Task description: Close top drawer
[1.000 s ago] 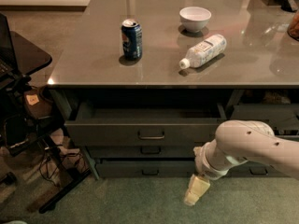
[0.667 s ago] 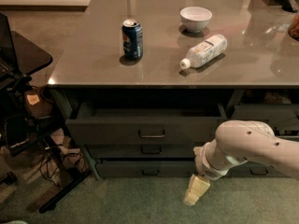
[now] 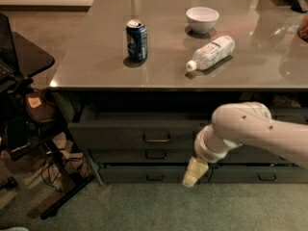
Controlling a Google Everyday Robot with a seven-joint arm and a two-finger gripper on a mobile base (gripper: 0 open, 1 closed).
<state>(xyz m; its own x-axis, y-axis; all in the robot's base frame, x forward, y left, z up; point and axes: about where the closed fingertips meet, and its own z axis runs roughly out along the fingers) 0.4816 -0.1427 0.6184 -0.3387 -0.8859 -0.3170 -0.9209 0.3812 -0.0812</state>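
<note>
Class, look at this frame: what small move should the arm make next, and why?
Probably raise the gripper to the height of the top drawer's front panel. The drawer stands pulled out beneath the tabletop, while the gripper hangs lower, before the bottom drawers, right of the loop handle, so it cannot push yet.

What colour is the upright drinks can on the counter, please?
The can is dark blue, in the camera view; the cream gripper hangs before the lowest drawer.
</note>
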